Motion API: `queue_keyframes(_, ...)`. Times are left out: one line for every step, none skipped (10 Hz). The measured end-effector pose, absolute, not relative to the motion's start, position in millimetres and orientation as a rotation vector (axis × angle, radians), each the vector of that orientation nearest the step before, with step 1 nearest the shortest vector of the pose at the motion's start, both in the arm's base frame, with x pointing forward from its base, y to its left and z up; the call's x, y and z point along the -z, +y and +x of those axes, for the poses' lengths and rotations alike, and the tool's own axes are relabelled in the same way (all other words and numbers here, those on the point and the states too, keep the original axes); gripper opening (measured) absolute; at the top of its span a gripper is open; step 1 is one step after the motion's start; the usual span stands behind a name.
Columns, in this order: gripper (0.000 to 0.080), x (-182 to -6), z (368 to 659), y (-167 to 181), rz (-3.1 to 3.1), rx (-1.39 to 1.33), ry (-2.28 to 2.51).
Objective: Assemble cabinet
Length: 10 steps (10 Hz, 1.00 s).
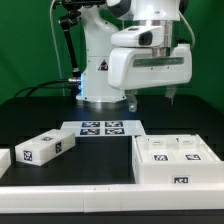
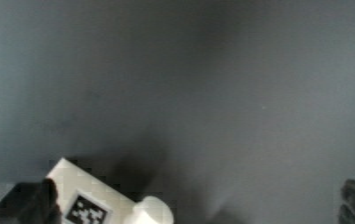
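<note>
The cabinet body [image 1: 175, 160], a large white box with tags on its top and front, lies on the dark table at the exterior view's right. A smaller white tagged block [image 1: 45, 148] lies at the exterior view's left. My gripper [image 1: 151, 99] hangs above the table behind the cabinet body, open and empty, with its fingers wide apart. In the wrist view the gripper [image 2: 188, 208] shows only as dark fingertips [image 2: 21, 205] at the frame's edge. The corner of a white tagged piece [image 2: 99, 200] lies beside one of them; I cannot tell which piece it is.
The marker board [image 1: 101, 128] lies flat in the middle of the table, below the arm's base. A white piece [image 1: 5, 159] shows at the exterior view's far left edge. A white ledge [image 1: 70, 200] runs along the table's front.
</note>
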State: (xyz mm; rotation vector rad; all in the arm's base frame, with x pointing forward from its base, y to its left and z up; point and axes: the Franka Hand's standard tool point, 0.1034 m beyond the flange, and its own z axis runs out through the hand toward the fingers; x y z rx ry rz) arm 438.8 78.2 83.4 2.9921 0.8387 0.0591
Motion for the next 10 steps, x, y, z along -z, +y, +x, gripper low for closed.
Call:
queue_keyframes(0.0796,-83.3,438.5,79.5,3.021,-0.059,0.759)
queue_keyframes(0.0796,-83.3,438.2,81.5,3.064,-0.059,0.623)
queue_keyframes(0.0796,-83.2,438.0,82.7,3.088,-0.057,0.54)
queue_keyframes(0.0796,-82.1,437.4,83.2,3.103,-0.053,0.482)
queue_keyframes(0.0796,-76.0,438.2,82.6,3.116,-0.034,0.422)
queue_keyframes(0.0796,-70.9,448.7,79.5,3.13,-0.033,0.387)
queue_keyframes(0.0796,-66.9,462.9,76.4,3.142,-0.042,0.351)
queue_keyframes(0.0796,-64.0,473.6,75.7,3.149,-0.05,0.333)
queue_keyframes(0.0796,-59.4,485.3,76.2,3.16,-0.057,0.31)
queue_keyframes(0.0796,-53.8,491.2,78.7,3.164,-0.055,0.309)
